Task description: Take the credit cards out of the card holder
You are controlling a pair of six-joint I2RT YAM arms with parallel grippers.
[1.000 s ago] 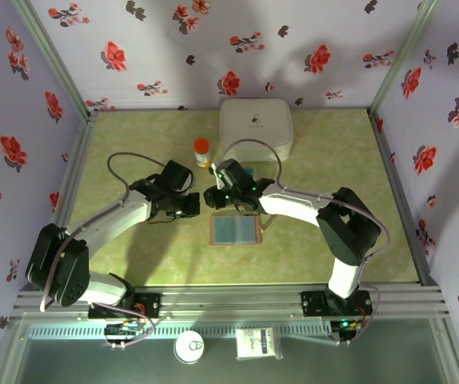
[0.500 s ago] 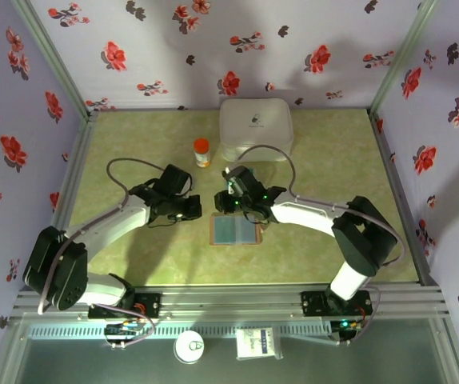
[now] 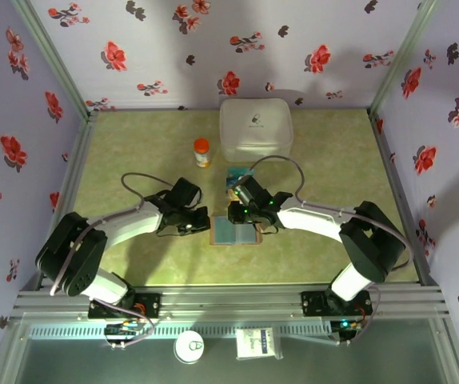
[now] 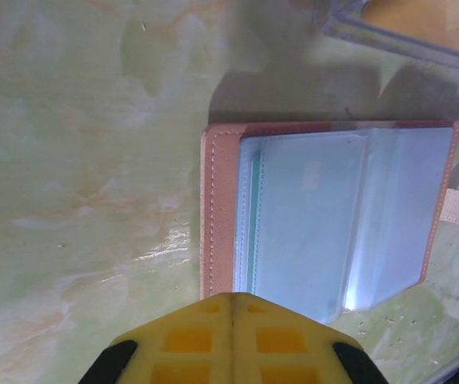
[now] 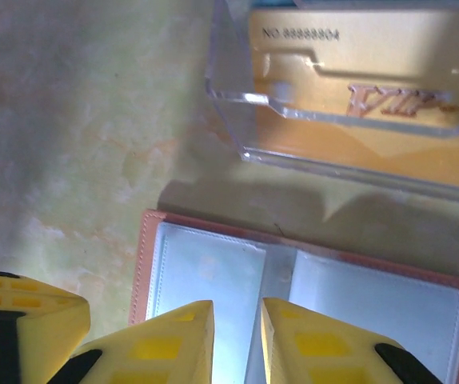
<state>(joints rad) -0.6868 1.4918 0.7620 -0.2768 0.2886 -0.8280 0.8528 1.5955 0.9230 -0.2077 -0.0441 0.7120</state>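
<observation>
orange-yellow card point(image 5: 373, 60) w/ "NO 88888804", "VIP"

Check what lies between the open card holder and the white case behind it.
A clear plastic box, an orange-yellow card showing through it, lies just past the card holder in the right wrist view, short of the white case in the top view.

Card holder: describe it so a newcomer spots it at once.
Start from the large white case at the back of the table and come toward the near edge. The card holder lies open and flat there, two blue-grey panels. Its brown stitched border sets it apart from the clear plastic piece just behind it.
</observation>
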